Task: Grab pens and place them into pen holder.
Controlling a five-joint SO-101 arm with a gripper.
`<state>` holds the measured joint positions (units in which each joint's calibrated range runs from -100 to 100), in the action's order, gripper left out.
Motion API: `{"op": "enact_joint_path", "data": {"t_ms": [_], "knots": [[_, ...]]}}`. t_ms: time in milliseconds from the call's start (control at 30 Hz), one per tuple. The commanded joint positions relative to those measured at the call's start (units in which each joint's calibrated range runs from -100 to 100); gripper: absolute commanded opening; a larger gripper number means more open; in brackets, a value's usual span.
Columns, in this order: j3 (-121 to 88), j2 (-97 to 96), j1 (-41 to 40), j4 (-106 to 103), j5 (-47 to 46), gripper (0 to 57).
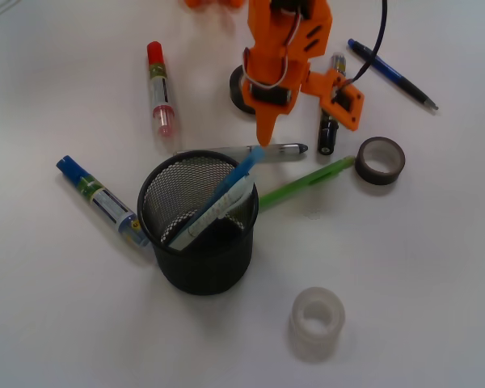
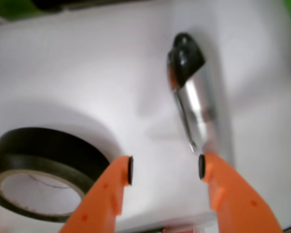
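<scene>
The black mesh pen holder stands at the front centre with a light blue pen and a clear-white pen leaning inside it. Just behind the holder lies a silver pen, and a green pen lies to its right. A dark blue pen rests at the back right. My orange gripper hovers open above the silver pen. In the wrist view the silver pen runs up from the right fingertip, and nothing sits between the jaws of the gripper.
Thick markers lie around: red-capped, blue-capped, black. A black tape roll sits under the arm, seen left of the jaws as the tape roll. A dark tape roll and a translucent roll stand right and front.
</scene>
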<state>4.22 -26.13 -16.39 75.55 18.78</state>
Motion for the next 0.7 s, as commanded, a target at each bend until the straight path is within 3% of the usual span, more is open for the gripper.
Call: {"op": "enact_joint_path", "data": {"t_ms": [0,667], "knots": [[2.1,-1.4,-0.2,-2.2,-0.9,16.4],[17.9,-10.5,-0.8,-3.8,-2.4,16.6]]}}
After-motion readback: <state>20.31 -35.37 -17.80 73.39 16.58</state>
